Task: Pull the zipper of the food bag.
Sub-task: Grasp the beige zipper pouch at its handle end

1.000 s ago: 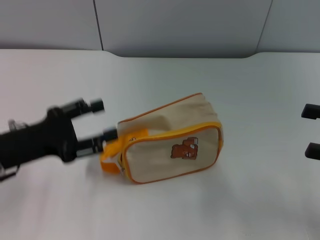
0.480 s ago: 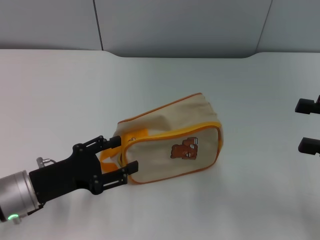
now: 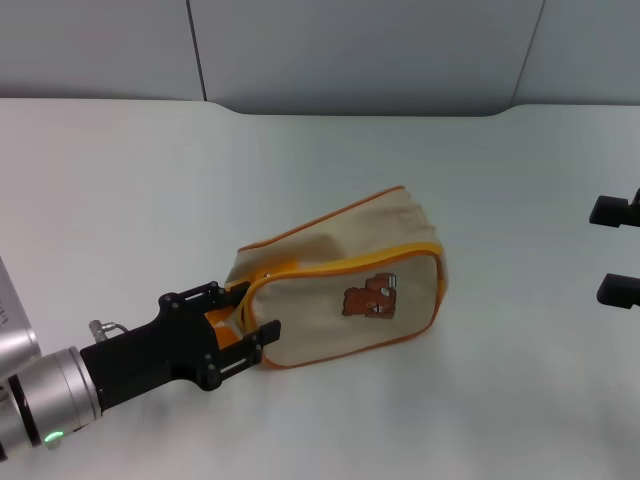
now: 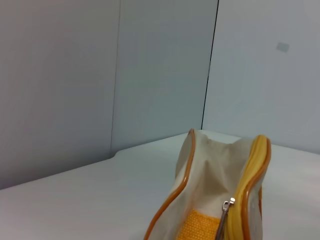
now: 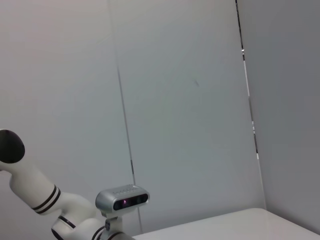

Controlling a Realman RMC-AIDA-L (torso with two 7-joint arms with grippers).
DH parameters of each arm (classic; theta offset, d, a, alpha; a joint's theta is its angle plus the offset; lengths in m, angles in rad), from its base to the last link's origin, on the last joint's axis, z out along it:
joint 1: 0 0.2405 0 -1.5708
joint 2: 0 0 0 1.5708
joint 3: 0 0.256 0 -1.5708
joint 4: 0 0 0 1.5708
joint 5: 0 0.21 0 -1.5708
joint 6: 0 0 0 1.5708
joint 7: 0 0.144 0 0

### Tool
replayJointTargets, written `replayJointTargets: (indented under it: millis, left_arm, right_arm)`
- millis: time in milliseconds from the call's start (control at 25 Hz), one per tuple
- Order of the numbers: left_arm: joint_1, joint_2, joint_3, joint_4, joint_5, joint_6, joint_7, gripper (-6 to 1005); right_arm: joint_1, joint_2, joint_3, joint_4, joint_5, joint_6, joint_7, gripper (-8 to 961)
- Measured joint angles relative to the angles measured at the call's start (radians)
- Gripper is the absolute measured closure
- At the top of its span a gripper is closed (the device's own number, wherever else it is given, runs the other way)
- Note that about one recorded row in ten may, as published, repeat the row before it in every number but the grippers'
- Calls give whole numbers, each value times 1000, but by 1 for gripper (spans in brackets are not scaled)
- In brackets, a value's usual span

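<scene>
The food bag [image 3: 340, 290], beige with orange-yellow trim and a brown bear picture, lies on its side in the middle of the white table. Its zipper [image 3: 345, 264] runs as a yellow band along the upper front edge. My left gripper [image 3: 247, 312] is open at the bag's left end, one finger on each side of the orange webbing handle [image 3: 225, 325]. The left wrist view shows the bag's end close up [image 4: 210, 170], with the silvery pull tab [image 4: 227, 209] beside the yellow zipper band [image 4: 252, 182]. My right gripper [image 3: 616, 250] is open at the table's right edge, far from the bag.
The white table [image 3: 150, 180] ends at a grey panelled wall [image 3: 350, 50] behind. The right wrist view shows the wall, part of the table, and the left arm with its wrist camera [image 5: 122, 197].
My left arm swung down from the left, turned, and brought its fingers around the bag's left end, pushing the orange handle in. The right gripper shifted slightly. The bag stayed put.
</scene>
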Motion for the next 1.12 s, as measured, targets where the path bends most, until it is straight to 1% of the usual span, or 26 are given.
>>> replayJointTargets:
  millis: [160,520,600,680,760,920,1040,1120]
  left_arm:
    - [7,0,-7,-11,-10,1,39,467]
    - [11,-2,-25,-48,-30,39,146,680]
    - [10,-1,-25,-47,-31,55,163,722]
    - [2,5,-20,-35,-27,76,173,758]
    - [-2,8,-10,-9,-24,95,175,794]
    - [-13,12,62,81,-22,163,176,856]
    - [-33,17,93,130,-22,198,175,881]
    - [-49,19,103,156,-21,218,176,898]
  right_arm:
    - [0,0,0,0,2,-3,3,127]
    - [3,2,2,1,4,-5,4,126]
    - [5,3,1,2,4,-6,4,126]
    - [6,5,0,1,5,-6,4,126]
    - [7,13,-1,-4,5,-6,4,127]
    - [8,28,-1,-13,5,0,-20,127]
    - [3,50,-1,-19,4,0,-90,127]
    - [-1,74,3,-23,5,1,-152,126]
